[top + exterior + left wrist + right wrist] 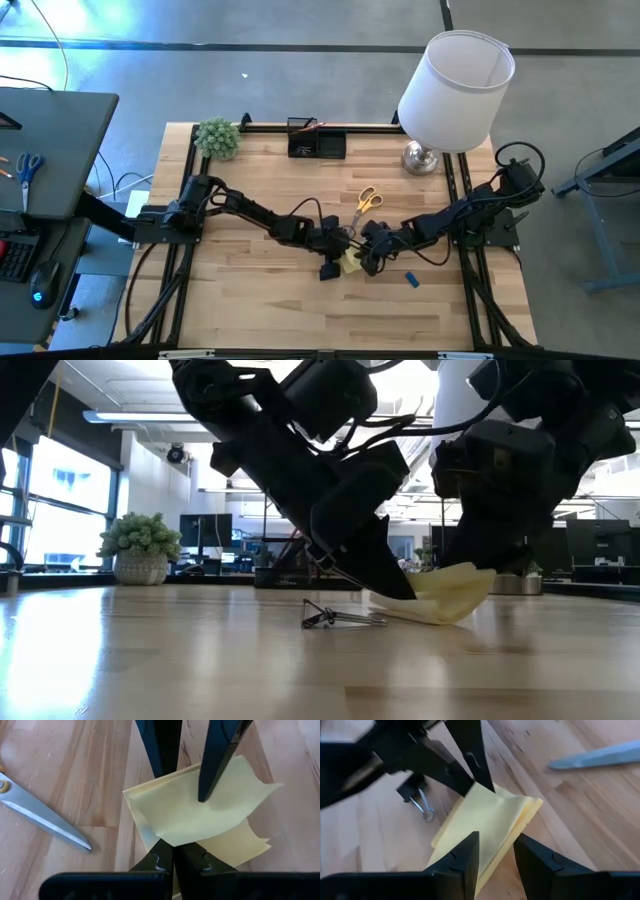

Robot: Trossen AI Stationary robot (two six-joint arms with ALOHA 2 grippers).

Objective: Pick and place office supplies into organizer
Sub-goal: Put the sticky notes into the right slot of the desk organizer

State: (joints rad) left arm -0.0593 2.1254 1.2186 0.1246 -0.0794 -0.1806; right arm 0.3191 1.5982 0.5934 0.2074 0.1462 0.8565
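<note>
Sticky-note pad (351, 262) sits mid-table, both claws on it: left claw (173, 851) is pinched tight on one edge, right claw (496, 851) is half-open, straddling the opposite edge. Binder clip (331, 617) lies just beside. Farther back, scissors (366, 201), then organizer (316, 141).

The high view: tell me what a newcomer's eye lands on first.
Both arms meet at mid-table over the yellow sticky-note pad: the left end effector is shut on its sheets, and the right end effector straddles the pad's opposite edge with its fingers apart. A black binder clip lies on the table just beside the pad. The white-shaded lamp towers at the back right, with the yellow-handled scissors lying between it and the arms.
</note>
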